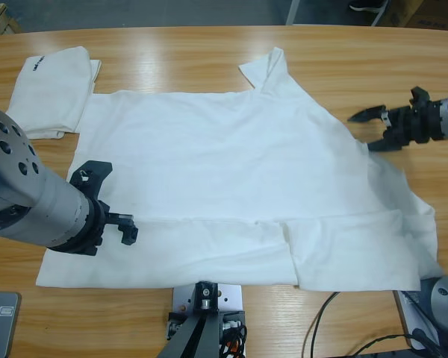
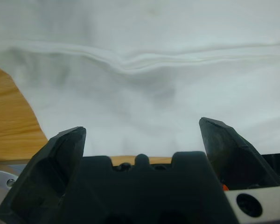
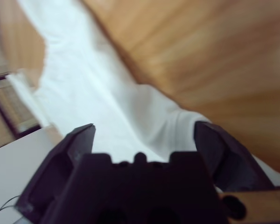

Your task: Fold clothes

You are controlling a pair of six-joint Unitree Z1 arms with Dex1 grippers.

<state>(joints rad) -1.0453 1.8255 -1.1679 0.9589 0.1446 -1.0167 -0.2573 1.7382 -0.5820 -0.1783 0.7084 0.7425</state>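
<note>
Shirt edges between 2 open hands

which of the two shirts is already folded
The small shirt at the table's far left corner, a compact bundle with its black mark showing. The big shirt lies spread out.

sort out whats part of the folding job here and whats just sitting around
Part of the job:
- spread T-shirt, bottom edge already folded up
- left gripper, open, over the shirt's left side
- right gripper, open, at the shirt's right edge

Lying about:
- folded T-shirt at the table's far left corner, partly under the spread one
- black cables at the near edge
</note>
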